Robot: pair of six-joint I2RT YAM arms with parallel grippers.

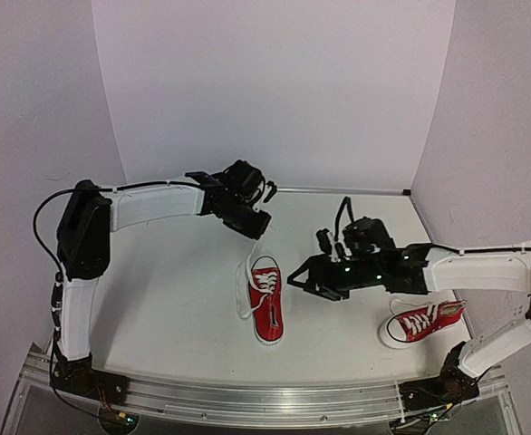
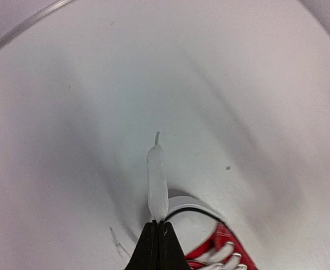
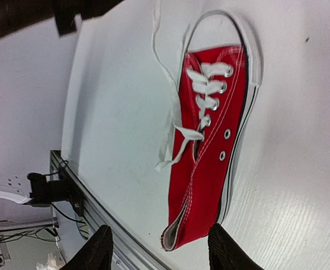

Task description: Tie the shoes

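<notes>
Tying is judged barely begun: the left claw [image 2: 157, 224] is clamped together on one lace [image 2: 156, 174] end, the centre shoe [image 2: 227, 247] lying just beside its tips. The right claw [image 3: 159, 253] is held apart, that shoe directly ahead, laces loose and unknotted. The second shoe [image 1: 421, 322], beside the right arm, is untouched.

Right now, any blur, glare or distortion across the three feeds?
Top external: even soft light, faint shadows, no glare. Left wrist: the lace pinched in the left gripper looks soft; the table edge bows at upper left. Right wrist: shoe sharp, near fingertips dark and blurred, sheen on the table lower right.
</notes>
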